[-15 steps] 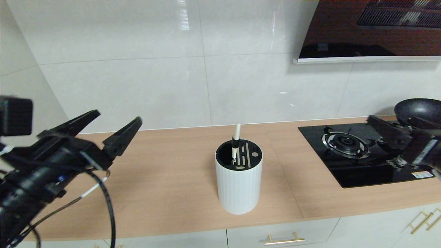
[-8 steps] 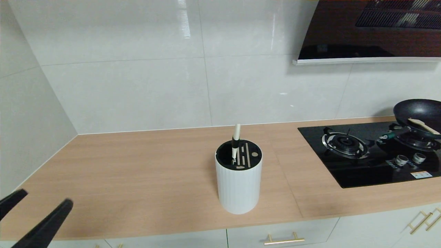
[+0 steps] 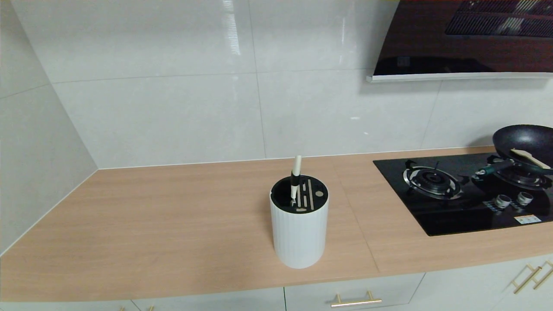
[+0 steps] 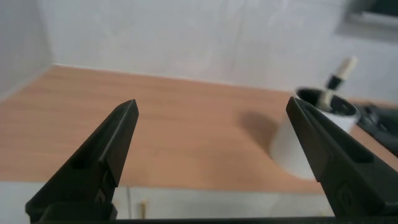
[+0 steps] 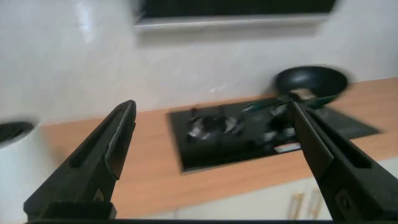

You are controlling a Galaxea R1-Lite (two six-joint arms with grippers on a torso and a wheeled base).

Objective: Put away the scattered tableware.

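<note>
**No readable print on my feed**

I can make out no words or numbers. The only printed item I see is a small white sticker (image 3: 527,219) at the front edge of the black gas hob (image 3: 458,216), its print too small to read.

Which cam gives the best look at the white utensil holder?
Head view: the utensil holder stands whole on the counter, slotted top visible. Left wrist view has it partly behind the left gripper. Right wrist view cuts it off at the frame edge.
</note>
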